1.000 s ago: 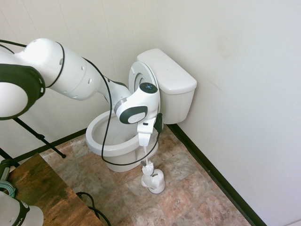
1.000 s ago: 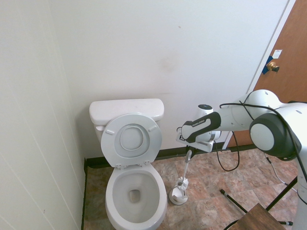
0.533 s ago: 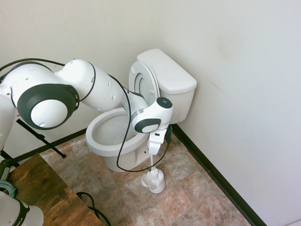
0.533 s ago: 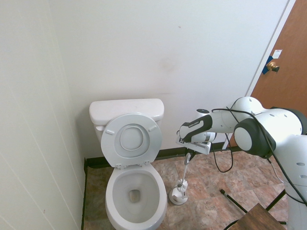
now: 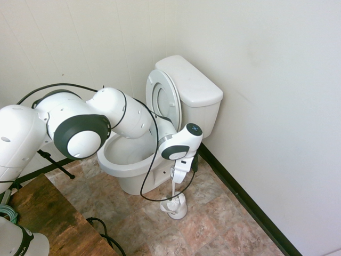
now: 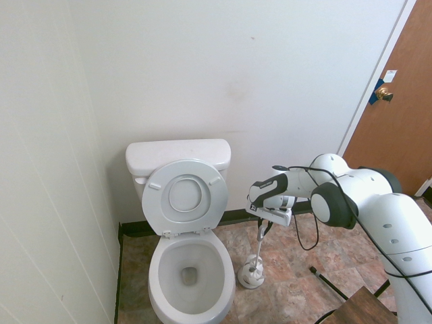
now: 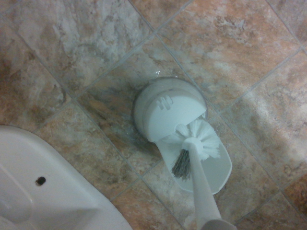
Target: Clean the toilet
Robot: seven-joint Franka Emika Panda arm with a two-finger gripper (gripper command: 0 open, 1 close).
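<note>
In the first exterior view, a white toilet (image 5: 128, 152) is seen at the centre of the frame, its flat-lidded tank (image 5: 192, 85) set behind the bowl toward the upper right; in the second exterior view it is placed left of centre in the lower half. The oval seat ring (image 6: 185, 196) and the lid behind it are raised and leaned back at the tank. The arm is extended from the left of the first exterior view to a spot beside the bowl. There the gripper (image 5: 177, 175) is pointed downward, its claw closed and clamped on the handle of a white toilet brush (image 5: 173, 188). The brush is held nearly upright, with its head of white and grey bristles lowered to the open front of a white brush holder (image 5: 177, 207). The holder is stood on the stone-patterned tile floor (image 6: 297, 270), near the toilet but apart from it.
</note>
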